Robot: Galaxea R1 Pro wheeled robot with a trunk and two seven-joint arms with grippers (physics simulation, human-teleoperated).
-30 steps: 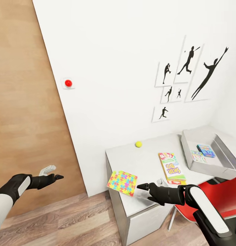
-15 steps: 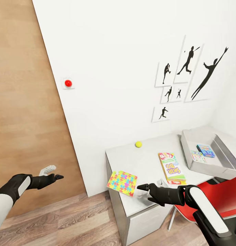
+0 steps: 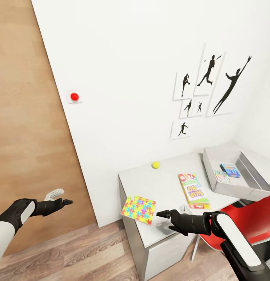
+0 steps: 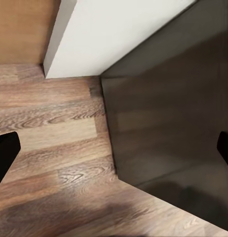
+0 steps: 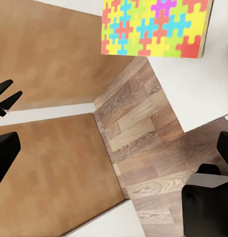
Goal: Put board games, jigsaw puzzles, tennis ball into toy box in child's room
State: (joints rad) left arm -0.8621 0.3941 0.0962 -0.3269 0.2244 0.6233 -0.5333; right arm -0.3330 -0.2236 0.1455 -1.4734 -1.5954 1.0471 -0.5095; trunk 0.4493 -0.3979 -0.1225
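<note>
A light grey-white mottled table [image 3: 166, 187] is seen at lower right against a white wall. On it lie a yellow-green tennis ball [image 3: 155, 165], a SKIP-BO box [image 3: 193, 190], a multicoloured jigsaw square [image 3: 139, 209] overhanging the left edge, and a pale grey toy box [image 3: 244, 187], cut off at right. The left gripper [image 3: 59, 197] and the right gripper [image 3: 163, 214] are both held open and empty.
</note>
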